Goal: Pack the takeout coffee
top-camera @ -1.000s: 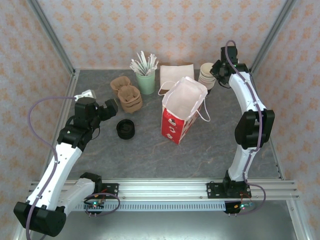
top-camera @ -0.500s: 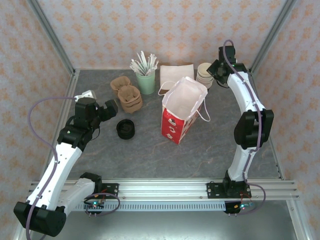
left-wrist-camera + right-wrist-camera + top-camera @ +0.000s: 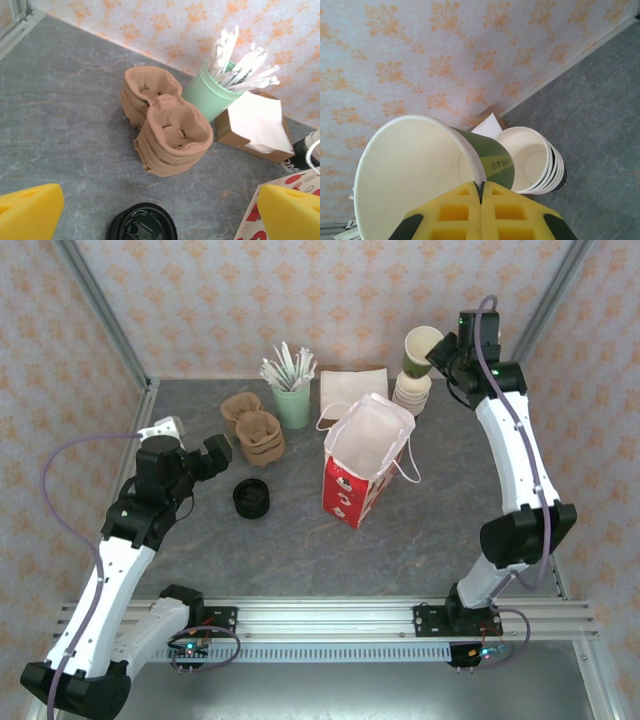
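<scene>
The takeout coffee cup (image 3: 421,348), dark olive-green outside and cream inside, hangs lidless in the air above the stack of cups (image 3: 413,393) at the back right. My right gripper (image 3: 445,355) is shut on its rim. In the right wrist view the yellow fingers (image 3: 481,187) pinch the cup wall (image 3: 492,155), with the stack (image 3: 532,160) below it. A black lid (image 3: 251,500) lies on the table left of centre. My left gripper (image 3: 215,452) hovers open just behind it, and the lid (image 3: 141,225) sits low between the yellow fingertips (image 3: 160,212).
An open red and white paper bag (image 3: 365,455) stands mid-table. Brown pulp cup carriers (image 3: 255,425) lie beside a pale green cup of white sticks (image 3: 292,400) and a napkin box (image 3: 352,385) by the back wall. Metal frame posts flank the table.
My right gripper closed on the top cup and lifted it off the stack, up and slightly right. The left arm rose a little, still open.
</scene>
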`<state>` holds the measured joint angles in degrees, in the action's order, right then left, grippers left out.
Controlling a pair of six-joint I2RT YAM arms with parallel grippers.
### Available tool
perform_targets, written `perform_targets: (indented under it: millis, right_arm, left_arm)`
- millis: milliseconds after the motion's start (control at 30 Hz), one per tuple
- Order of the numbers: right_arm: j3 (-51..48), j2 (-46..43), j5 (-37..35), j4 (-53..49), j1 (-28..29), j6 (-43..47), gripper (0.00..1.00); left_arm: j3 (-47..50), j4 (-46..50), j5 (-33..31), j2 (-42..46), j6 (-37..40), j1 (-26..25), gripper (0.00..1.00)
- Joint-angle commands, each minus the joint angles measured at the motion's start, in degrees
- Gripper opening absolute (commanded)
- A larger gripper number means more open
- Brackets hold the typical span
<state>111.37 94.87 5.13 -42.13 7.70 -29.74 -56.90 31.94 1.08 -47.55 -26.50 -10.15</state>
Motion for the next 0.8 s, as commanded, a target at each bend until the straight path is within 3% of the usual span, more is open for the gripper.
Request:
perform_targets:
  millis: [0,267,533,633,767]
  right_arm:
    - [-0.5,-6.9,-4.1,-5.2,0.2,1.6,0.00]
    - [-20.5,-29.3,-9.6,-9.6,0.3,4.7,0.00]
    - [-48.9,-49.6,5.1,-10.5,2.0,2.7,0.00]
    - [-57.5,-54.7,8.1,-10.0,5.0,0.5,0.00]
    - [-66.0,-59.3,6.4,-7.8,13.9,-4.1,0.00]
  left_arm:
    - [-1.8,2.4,0.4,1.2,1.4,-0.5,1.00]
    - [2.7,1.3,1.1,2.2,1.8,-0.6,1.00]
    - [11.1,-2.7,4.7,1.1,-0.9,-0.6,1.00]
    - [14.3,-4.4,5.1,0.2,-2.4,-0.7,1.00]
    - [16.6,-5.7,5.0,-2.4,-3.3,-0.9,1.00]
